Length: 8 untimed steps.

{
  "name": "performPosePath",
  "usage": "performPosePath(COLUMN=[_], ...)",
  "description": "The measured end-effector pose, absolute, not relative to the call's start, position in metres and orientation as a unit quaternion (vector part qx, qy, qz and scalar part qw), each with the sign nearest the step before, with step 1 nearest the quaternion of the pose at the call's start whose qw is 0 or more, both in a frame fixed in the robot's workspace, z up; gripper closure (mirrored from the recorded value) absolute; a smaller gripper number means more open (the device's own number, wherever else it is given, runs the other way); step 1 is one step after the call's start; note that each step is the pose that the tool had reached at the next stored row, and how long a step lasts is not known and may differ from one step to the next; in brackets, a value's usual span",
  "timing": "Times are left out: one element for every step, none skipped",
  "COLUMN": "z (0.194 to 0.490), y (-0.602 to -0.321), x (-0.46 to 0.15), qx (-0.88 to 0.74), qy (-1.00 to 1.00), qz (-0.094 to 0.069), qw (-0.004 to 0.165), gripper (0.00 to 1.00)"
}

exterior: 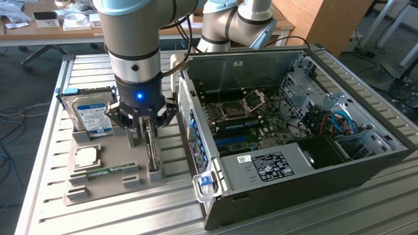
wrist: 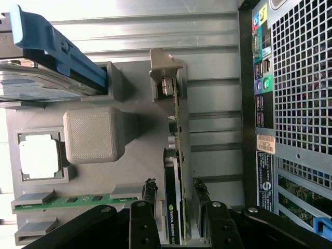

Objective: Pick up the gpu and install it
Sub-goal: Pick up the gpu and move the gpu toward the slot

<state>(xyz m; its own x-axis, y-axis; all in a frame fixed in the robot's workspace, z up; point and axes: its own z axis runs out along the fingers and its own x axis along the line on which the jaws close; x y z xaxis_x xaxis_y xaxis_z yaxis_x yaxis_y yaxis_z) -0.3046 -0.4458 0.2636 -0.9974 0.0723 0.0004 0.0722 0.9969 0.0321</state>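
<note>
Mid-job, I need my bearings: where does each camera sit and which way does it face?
Exterior view: off the arm, raised, looking down on the table, parts tray and open PC case; the arm hangs over the gpu.
Wrist view: on the wrist, looking down past the open jaws, which stand either side of the gpu, upright on edge in the parts tray.
Shared: the gpu, hard drive, RAM stick, parts tray and PC case.
</note>
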Motion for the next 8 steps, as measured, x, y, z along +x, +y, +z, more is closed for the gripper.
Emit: performPosePath(z=[0.2637,0.2637,0.2636,0.2636,0.2636,0.2631,0.2623,0.2616], y=[-0.4458,-0.4458,-0.4458,-0.4458,-0.4458,-0.4458,-0.4458,-0.4458], x=[-0.3046,-0.3046,-0.3046,-0.3046,-0.3046,-0.3046,-0.3046,-0.3046], qx=[0.036,0.036,0.036,0.036,0.036,0.036,0.036,0.036], qy=[0.999,0.999,0.999,0.999,0.999,0.999,0.999,0.999], qz=[0.016,0.016,0.016,0.016,0.016,0.016,0.016,0.016], qw=[0.000,0.000,0.000,0.000,0.000,0.000,0.001,0.000], gripper=[0.58,0.58,0.58,0.58,0.58,0.58,0.58,0.58])
